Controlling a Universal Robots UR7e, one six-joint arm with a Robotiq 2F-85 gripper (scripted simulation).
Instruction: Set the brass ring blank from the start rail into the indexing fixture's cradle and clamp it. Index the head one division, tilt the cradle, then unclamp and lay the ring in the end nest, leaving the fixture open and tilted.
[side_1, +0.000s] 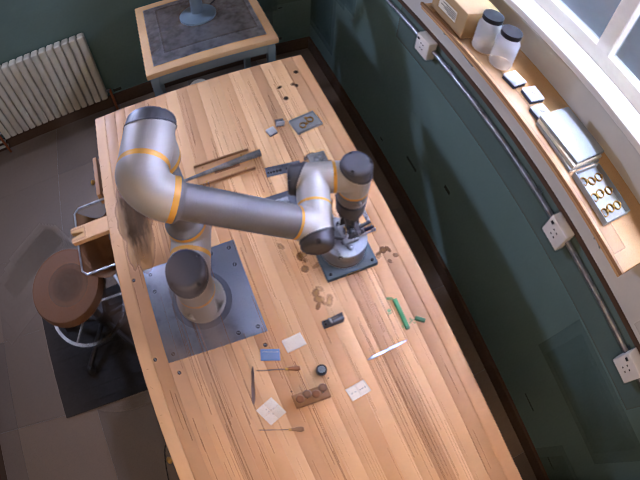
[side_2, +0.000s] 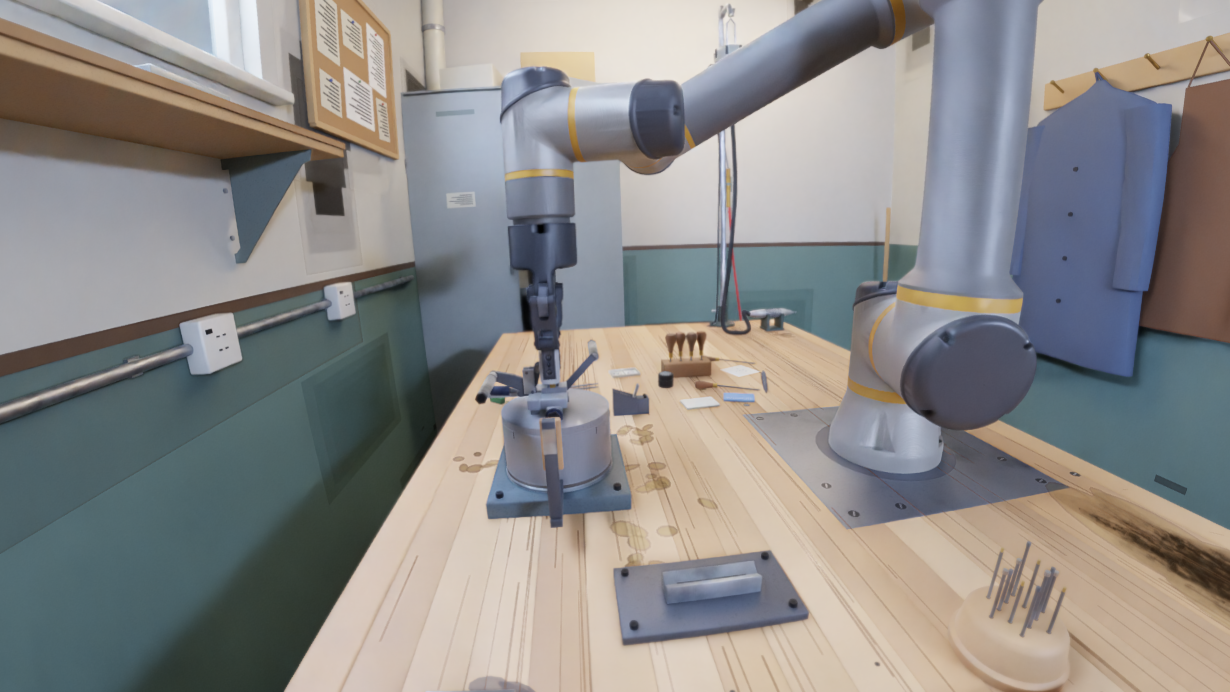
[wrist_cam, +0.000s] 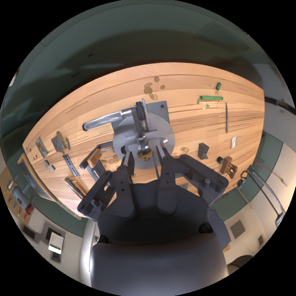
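Note:
My gripper (wrist_cam: 145, 160) hangs straight down over the indexing fixture (side_1: 345, 250) and is open, holding nothing. The brass ring blank (wrist_cam: 144, 153) sits in the fixture's cradle, between my fingertips in the wrist camera. The fixture is a grey round head (side_2: 556, 441) on a square base plate at the bench's wall side. Levers stick out from its top, and a long handle (wrist_cam: 102, 121) points off to one side. The start rail (side_2: 710, 582) is a grey bar on a dark plate near the bench's near end. It is empty.
Behind the fixture stands a grey cabinet (side_2: 469, 215) against the wall. A tool block (side_2: 685, 357), small pads and a dark wedge (side_2: 630, 402) lie further along the bench. My arm's base (side_2: 894, 404) stands on its plate to the right. A bur holder (side_2: 1011, 628) sits near the front corner.

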